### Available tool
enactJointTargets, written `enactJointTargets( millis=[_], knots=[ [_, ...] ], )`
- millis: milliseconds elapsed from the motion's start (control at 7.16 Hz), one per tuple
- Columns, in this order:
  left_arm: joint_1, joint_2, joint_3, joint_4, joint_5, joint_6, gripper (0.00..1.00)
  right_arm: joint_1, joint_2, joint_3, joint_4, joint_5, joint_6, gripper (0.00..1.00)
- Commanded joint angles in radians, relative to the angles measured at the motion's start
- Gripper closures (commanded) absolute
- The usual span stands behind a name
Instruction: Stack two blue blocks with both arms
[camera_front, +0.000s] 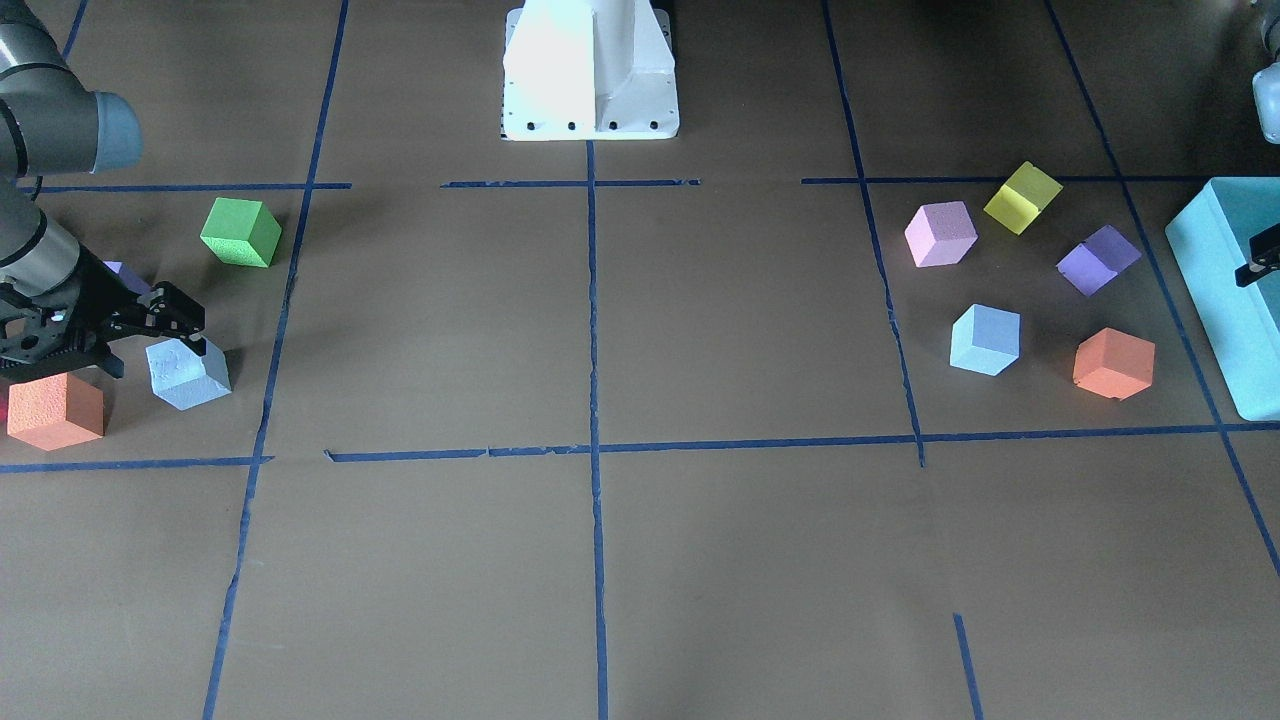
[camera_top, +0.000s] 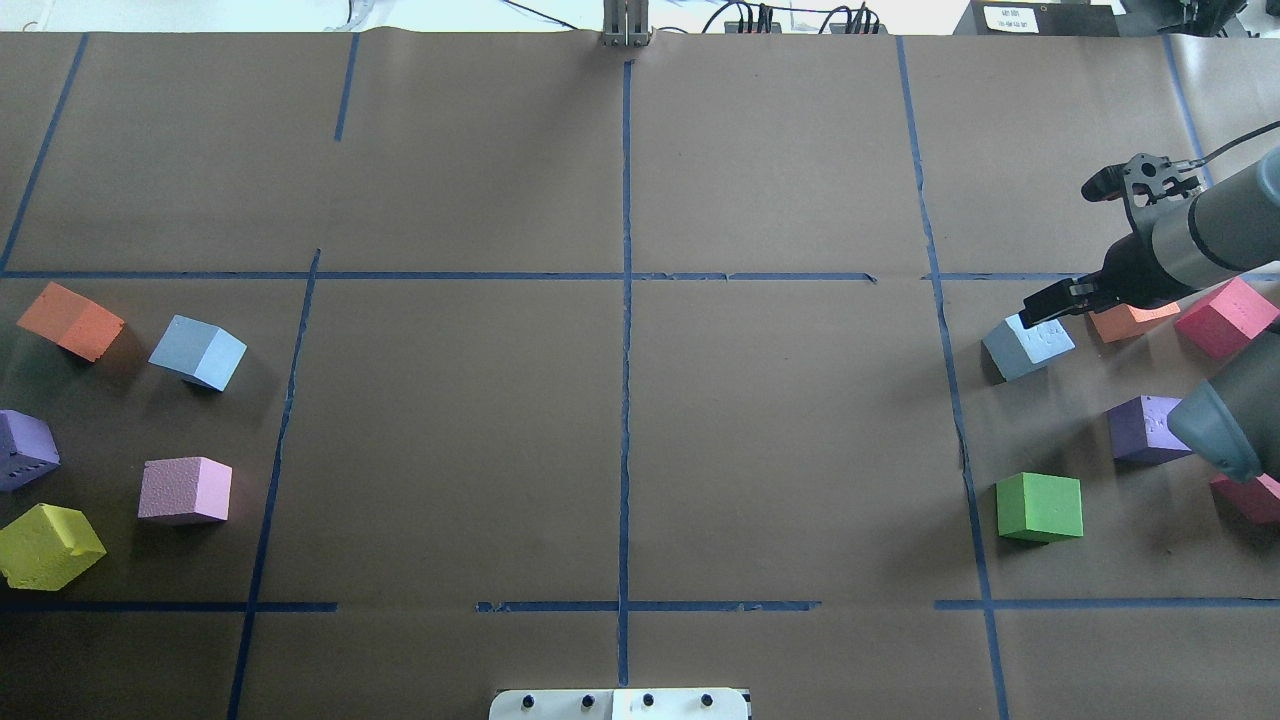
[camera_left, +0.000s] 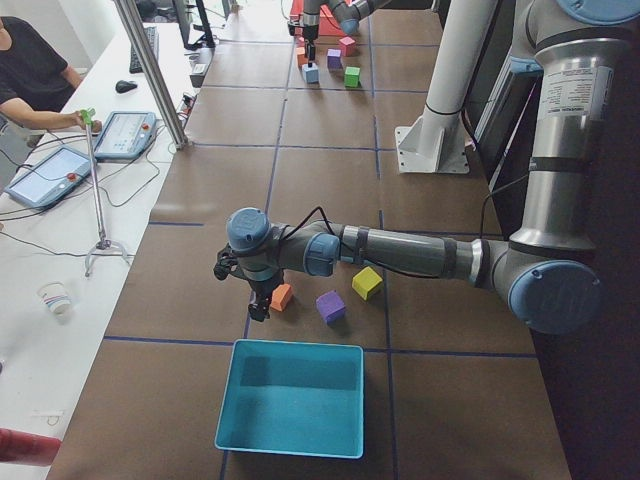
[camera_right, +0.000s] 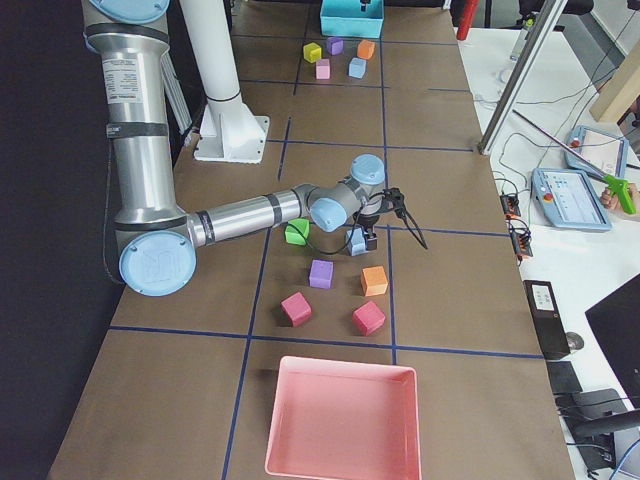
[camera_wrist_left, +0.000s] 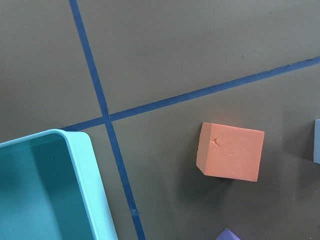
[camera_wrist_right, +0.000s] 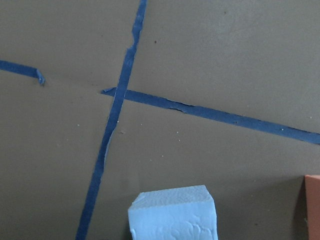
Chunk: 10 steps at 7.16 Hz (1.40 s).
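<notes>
One pale blue block (camera_front: 188, 373) lies on the robot's right side, also in the overhead view (camera_top: 1027, 345) and at the bottom of the right wrist view (camera_wrist_right: 173, 214). My right gripper (camera_front: 160, 345) hovers just over it, fingers apart, one fingertip (camera_top: 1045, 303) above its top. The other blue block (camera_front: 985, 340) sits on the robot's left side (camera_top: 197, 352), untouched. My left gripper (camera_left: 258, 303) hangs near the teal bin's edge beside an orange cube (camera_wrist_left: 230, 150). Only a sliver of it (camera_front: 1262, 258) shows in the front view, but it is open.
A teal bin (camera_front: 1215, 290) stands at the left end and a pink bin (camera_right: 340, 420) at the right end. Orange (camera_front: 55, 410), green (camera_front: 240, 232) and purple (camera_top: 1140, 428) cubes ring the right block. Pink (camera_front: 940, 233), yellow (camera_front: 1022, 197) and purple (camera_front: 1098, 260) cubes ring the left block.
</notes>
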Motion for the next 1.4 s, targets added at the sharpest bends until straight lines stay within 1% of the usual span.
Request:
enactJointTargets(
  millis=[0, 140, 279, 419, 559, 699, 838, 978, 1118, 1257],
  knots=[
    [0.000, 0.001, -0.002, -0.001, 0.000, 0.000, 0.00, -0.038, 0.002, -0.023, 0.003, -0.031, 0.001, 0.01],
    [0.000, 0.003, -0.003, -0.001, -0.002, 0.000, 0.00, -0.057, 0.003, -0.035, 0.005, -0.044, 0.000, 0.02],
    [-0.001, 0.006, -0.005, 0.001, -0.036, 0.000, 0.00, -0.068, 0.026, -0.056, 0.005, -0.057, -0.002, 0.06],
    [0.000, 0.010, -0.002, 0.001, -0.092, -0.002, 0.00, -0.070, 0.040, -0.064, 0.003, -0.058, 0.004, 0.53],
    [0.000, 0.012, -0.003, 0.001, -0.094, -0.002, 0.00, -0.070, 0.042, -0.067, 0.003, -0.057, -0.002, 0.86],
    [0.000, 0.010, -0.005, 0.001, -0.094, -0.002, 0.00, -0.068, 0.045, -0.046, 0.003, -0.051, 0.009, 1.00],
    [0.000, 0.010, -0.020, 0.004, -0.094, -0.003, 0.00, -0.070, 0.092, 0.016, -0.078, -0.033, 0.013, 1.00],
    [0.000, 0.004, -0.026, 0.004, -0.095, -0.017, 0.00, -0.081, 0.256, 0.043, -0.265, -0.028, 0.106, 1.00],
    [0.002, -0.003, -0.026, 0.001, -0.095, -0.073, 0.00, -0.154, 0.380, 0.037, -0.358, -0.038, 0.215, 1.00],
    [0.002, -0.009, -0.026, -0.001, -0.094, -0.087, 0.00, -0.238, 0.446, 0.026, -0.361, -0.083, 0.362, 1.00]
  ],
)
